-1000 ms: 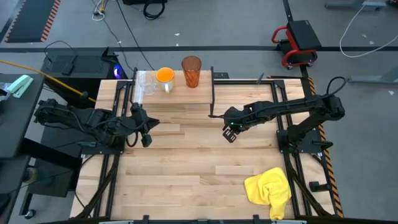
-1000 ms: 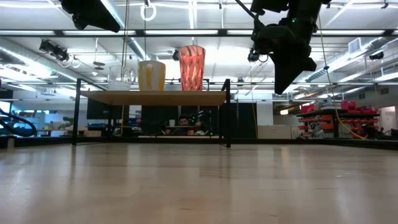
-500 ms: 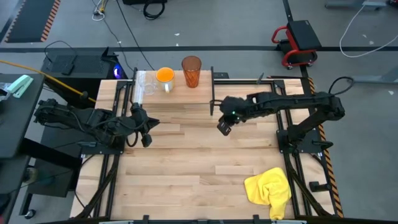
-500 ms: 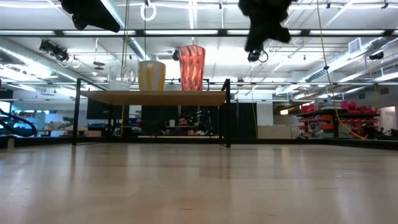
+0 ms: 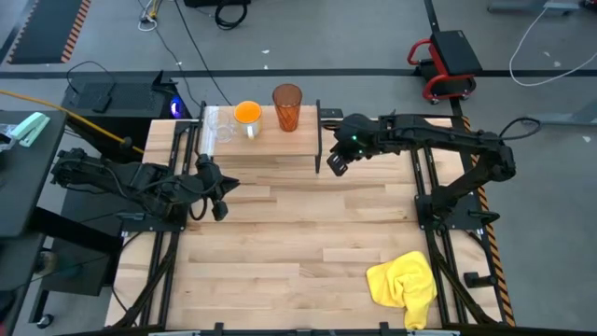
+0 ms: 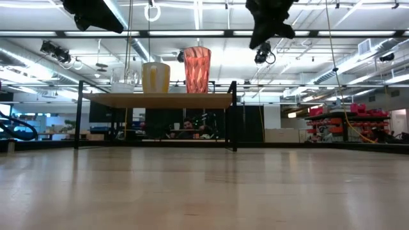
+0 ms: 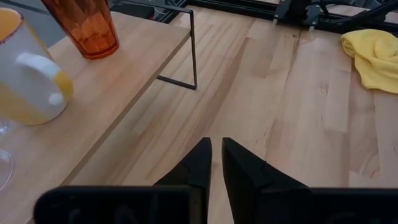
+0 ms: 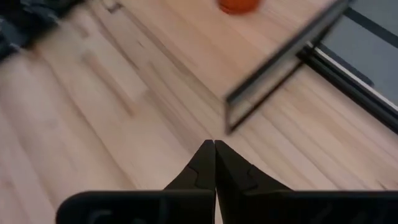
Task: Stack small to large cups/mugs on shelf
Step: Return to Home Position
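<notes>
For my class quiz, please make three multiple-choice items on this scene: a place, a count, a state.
1. Where is the cloth?
A. on the floor
B. on the table, on the right arm's side
C. draped over an arm
2. How many cups stand on the shelf?
A. one
B. two
C. three
3. The right arm's jaws are
A. shut, empty
B. holding a cup
C. wide open
Key: B, it lies on the boards there; C, glass, mug, tumbler in a row; A, they meet, nothing between. The left arm waits at the left edge.
</notes>
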Available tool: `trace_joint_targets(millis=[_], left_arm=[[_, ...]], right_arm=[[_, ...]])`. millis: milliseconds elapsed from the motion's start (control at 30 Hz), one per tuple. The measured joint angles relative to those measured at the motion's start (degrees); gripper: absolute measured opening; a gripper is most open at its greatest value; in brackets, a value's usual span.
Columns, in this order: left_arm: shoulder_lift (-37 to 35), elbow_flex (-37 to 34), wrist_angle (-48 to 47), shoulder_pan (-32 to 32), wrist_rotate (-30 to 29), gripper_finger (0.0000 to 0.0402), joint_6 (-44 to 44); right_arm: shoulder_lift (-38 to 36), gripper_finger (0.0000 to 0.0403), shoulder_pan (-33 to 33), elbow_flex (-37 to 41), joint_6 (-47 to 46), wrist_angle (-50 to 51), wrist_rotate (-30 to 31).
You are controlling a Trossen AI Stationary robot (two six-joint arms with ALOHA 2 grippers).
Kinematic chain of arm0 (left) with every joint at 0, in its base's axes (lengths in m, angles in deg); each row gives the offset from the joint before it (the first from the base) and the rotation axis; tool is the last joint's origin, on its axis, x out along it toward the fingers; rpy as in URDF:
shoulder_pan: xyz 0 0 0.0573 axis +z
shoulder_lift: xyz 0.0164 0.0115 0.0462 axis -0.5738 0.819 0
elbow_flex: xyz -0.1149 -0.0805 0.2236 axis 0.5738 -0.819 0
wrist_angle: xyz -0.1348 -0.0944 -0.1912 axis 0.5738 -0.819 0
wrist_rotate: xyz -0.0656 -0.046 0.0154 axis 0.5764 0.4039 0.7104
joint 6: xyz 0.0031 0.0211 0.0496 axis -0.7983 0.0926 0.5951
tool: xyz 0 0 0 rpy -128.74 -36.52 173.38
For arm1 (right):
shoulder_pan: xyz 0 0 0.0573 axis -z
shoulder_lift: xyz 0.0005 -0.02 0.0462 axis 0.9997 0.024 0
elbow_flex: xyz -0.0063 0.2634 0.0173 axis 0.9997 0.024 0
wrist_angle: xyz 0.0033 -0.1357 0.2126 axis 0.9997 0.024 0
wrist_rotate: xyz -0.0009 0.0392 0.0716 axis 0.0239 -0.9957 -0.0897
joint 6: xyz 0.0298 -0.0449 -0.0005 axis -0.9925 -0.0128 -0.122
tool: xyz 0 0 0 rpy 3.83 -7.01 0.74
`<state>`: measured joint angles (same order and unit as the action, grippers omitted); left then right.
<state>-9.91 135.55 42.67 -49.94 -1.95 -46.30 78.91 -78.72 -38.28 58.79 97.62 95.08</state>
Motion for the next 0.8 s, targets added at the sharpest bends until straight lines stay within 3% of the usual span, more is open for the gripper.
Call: trace_joint_targets(millis=[200, 400, 633, 800], left_arm=[[0.0, 0.0, 0.0, 0.0, 0.0, 0.0045, 0.1], [0.0, 0.0, -0.1, 0.0, 0.0, 0.0047, 0.2], [0.0, 0.0, -0.9, 0.0, 0.0, 0.0040, 0.2], [0.0, 0.0, -0.9, 0.0, 0.0, 0.0041, 1.1]], right_arm=[[0.0, 0.0010, -1.1, 0.2, -1.0, 3.0, -0.1], [0.0, 0.0014, -7.9, 0.2, -0.5, 3.2, 1.5], [0.0, 0.0016, -20.7, 0.7, -4.5, 2.8, 10.2], [-0.4, 0.0016, -29.1, 5.6, -9.6, 0.6, 18.5]])
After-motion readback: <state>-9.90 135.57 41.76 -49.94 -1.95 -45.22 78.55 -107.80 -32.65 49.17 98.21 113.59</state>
